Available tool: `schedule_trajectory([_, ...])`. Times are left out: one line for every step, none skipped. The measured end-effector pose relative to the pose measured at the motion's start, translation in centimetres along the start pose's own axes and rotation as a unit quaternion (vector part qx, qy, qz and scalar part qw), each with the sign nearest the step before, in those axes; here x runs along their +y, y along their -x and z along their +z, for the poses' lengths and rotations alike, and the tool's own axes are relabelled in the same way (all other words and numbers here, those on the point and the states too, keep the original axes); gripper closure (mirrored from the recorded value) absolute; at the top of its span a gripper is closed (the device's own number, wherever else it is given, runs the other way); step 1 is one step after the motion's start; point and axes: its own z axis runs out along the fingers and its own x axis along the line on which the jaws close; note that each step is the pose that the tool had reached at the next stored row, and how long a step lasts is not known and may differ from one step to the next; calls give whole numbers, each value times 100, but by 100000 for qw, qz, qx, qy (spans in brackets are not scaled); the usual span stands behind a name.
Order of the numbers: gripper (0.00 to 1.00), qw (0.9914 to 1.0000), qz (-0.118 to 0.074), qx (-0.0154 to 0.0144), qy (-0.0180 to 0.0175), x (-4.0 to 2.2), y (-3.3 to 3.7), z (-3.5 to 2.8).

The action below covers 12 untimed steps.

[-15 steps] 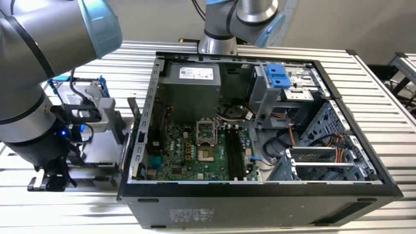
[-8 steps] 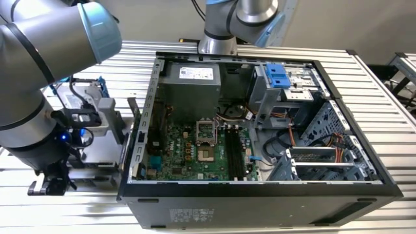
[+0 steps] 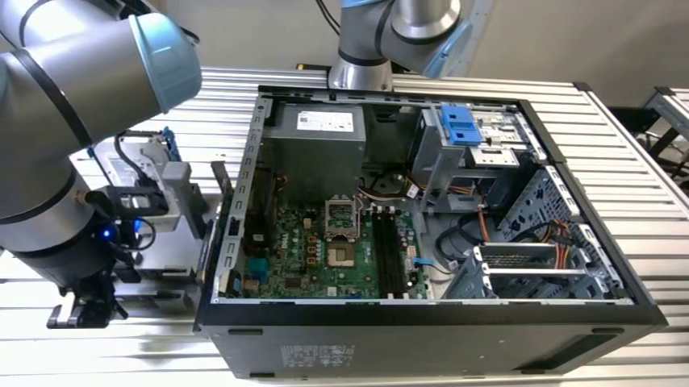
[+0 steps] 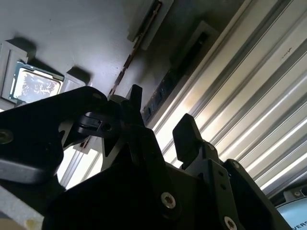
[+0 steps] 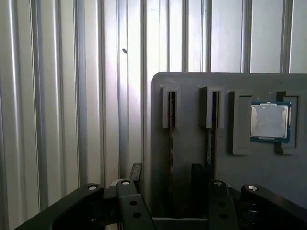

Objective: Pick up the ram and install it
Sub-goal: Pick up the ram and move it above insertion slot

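The ram [image 5: 171, 139] is a thin dark stick standing on edge in one slot of a grey holder [image 5: 192, 96]. In the second wrist view the same ram [image 4: 165, 88] shows its black chips. My gripper [image 5: 168, 177] is open, with one black finger on each side of the ram's near end. I cannot tell whether the fingers touch it. In the second wrist view the gripper [image 4: 160, 115] sits just short of the stick. In the exterior view the gripper [image 3: 81, 310] hangs low at the exterior view's left, outside the open computer case [image 3: 431, 318].
A second stick [image 5: 211, 139] stands in the neighbouring slot, and a processor chip [image 5: 270, 120] lies in a pocket beyond it. The holder rests on a ribbed metal table [image 5: 57, 96]. Inside the case, the motherboard's long black slots [image 3: 390, 250] run beside the processor socket [image 3: 340, 216].
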Motion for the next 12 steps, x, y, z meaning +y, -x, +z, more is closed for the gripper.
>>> schedule_trajectory([0, 100000, -1, 7, 6, -1, 0, 3])
schedule_trajectory([0, 100000, -4, 4, 4, -1, 2, 5])
schedule_trajectory([0, 100000, -4, -1, 0, -1, 6, 7])
schedule_trajectory([0, 100000, -2, -4, 0, 0, 12, 9])
schedule_trajectory([0, 100000, 1, -3, -1, 0, 19, 10])
schedule_trajectory([0, 100000, 2, -4, -1, 0, 25, 13])
schedule_trajectory([0, 100000, -4, -12, -8, -1, 29, 18])
schedule_trajectory([0, 100000, -5, -14, -11, -1, 33, 22])
schedule_trajectory([0, 100000, -5, -11, -11, -1, 36, 26])
schedule_trajectory([0, 100000, -3, -3, -3, -1, 36, 26])
schedule_trajectory([0, 100000, -2, 4, 1, 0, 36, 26])
schedule_trajectory([0, 100000, -1, 6, 3, 0, 36, 26])
